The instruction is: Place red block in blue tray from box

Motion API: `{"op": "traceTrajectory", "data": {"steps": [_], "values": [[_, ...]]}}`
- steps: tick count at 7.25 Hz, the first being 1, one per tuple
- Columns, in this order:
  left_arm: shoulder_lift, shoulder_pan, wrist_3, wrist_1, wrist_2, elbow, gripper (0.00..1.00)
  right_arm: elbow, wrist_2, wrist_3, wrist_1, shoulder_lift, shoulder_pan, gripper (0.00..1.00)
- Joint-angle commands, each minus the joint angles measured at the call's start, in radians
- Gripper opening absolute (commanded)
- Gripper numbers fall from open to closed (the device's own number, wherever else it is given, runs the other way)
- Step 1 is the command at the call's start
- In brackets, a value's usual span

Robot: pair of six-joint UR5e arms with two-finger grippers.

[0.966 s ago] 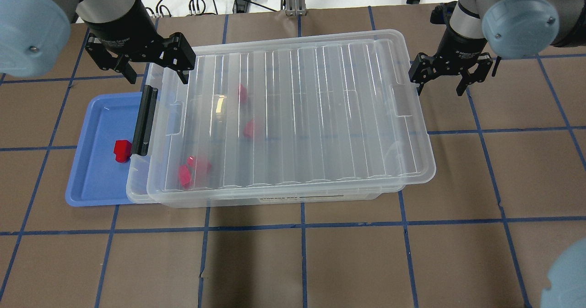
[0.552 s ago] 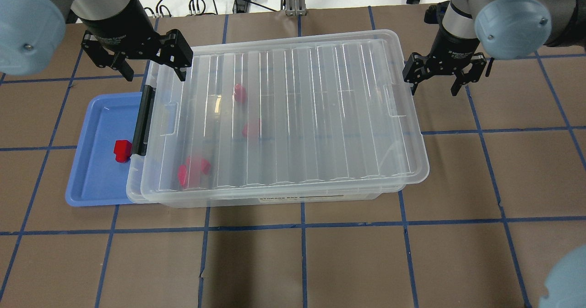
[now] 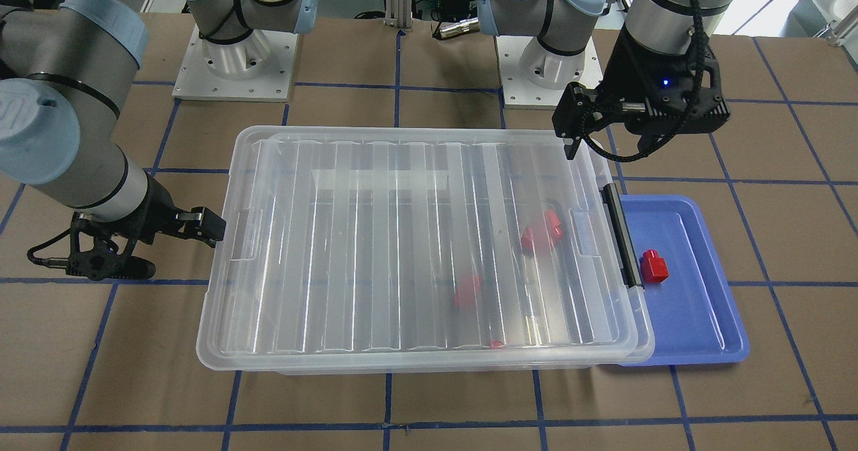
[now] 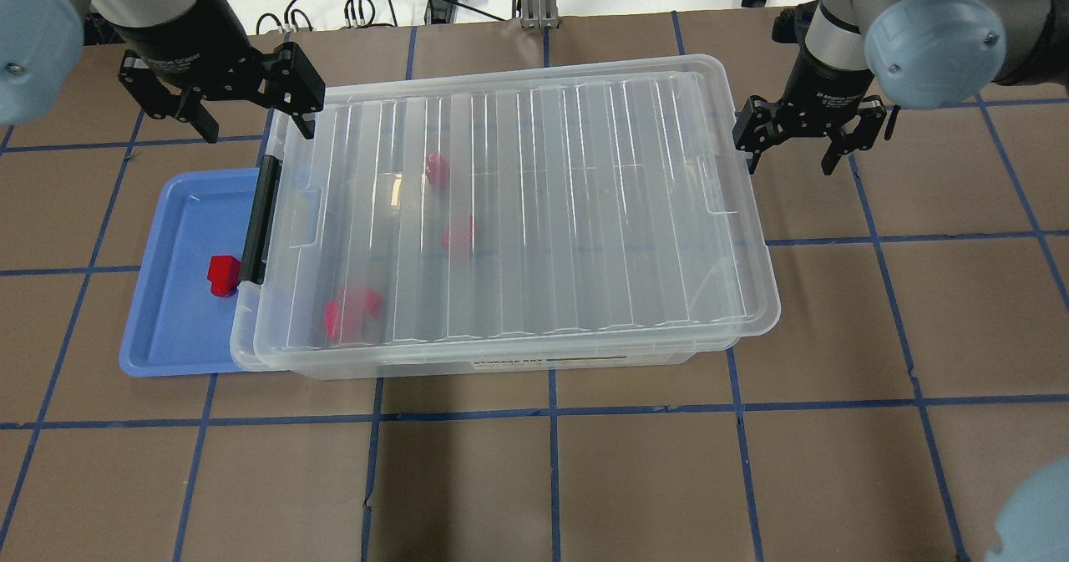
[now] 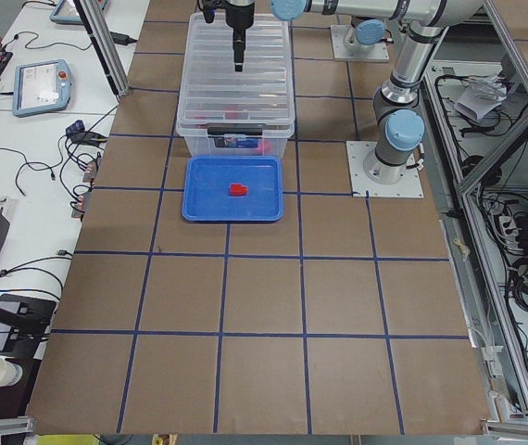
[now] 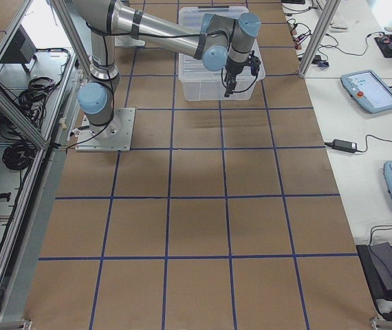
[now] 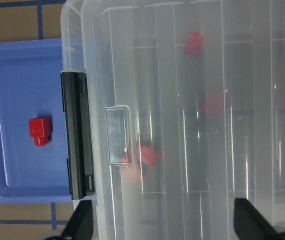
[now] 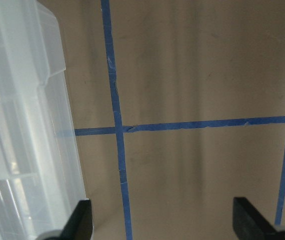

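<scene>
The clear box (image 4: 518, 353) lies mid-table with its ribbed lid (image 4: 534, 203) on top, slightly askew. Its black latch bar (image 4: 260, 220) faces the blue tray (image 4: 179, 328), which the box partly overlaps. One red block (image 4: 222, 275) lies in the tray beside the latch. It also shows in the left wrist view (image 7: 40, 131) and the front view (image 3: 654, 266). Several more red blocks (image 4: 352, 311) show blurred through the lid. My left gripper (image 4: 257, 130) is open and empty above the box's far left corner. My right gripper (image 4: 789, 165) is open and empty beside the box's right end.
The table is brown paper with a grid of blue tape lines (image 4: 551, 412). Cables (image 4: 376, 2) lie past its far edge. In the right wrist view the box's edge (image 8: 22, 125) is at the left and bare table (image 8: 197, 125) lies under the gripper.
The lid has shifted left over the box. My left gripper has moved left and toward the far edge, off the lid's corner. My right gripper has shifted slightly left.
</scene>
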Motion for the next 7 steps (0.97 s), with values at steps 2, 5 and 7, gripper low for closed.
{"op": "traceTrajectory", "data": {"steps": [2, 5, 7], "values": [[-0.001, -0.004, -0.001, 0.004, -0.001, -0.010, 1.00, -0.001, -0.020, -0.005, 0.010, -0.058, -0.002, 1.00], [0.001, -0.004, -0.001, 0.006, 0.001, -0.013, 1.00, 0.011, -0.010, 0.021, 0.018, -0.165, 0.000, 1.00], [-0.001, -0.004, -0.001, 0.006, 0.001, -0.013, 1.00, 0.032, -0.011, 0.028, 0.153, -0.256, 0.000, 1.00]]}}
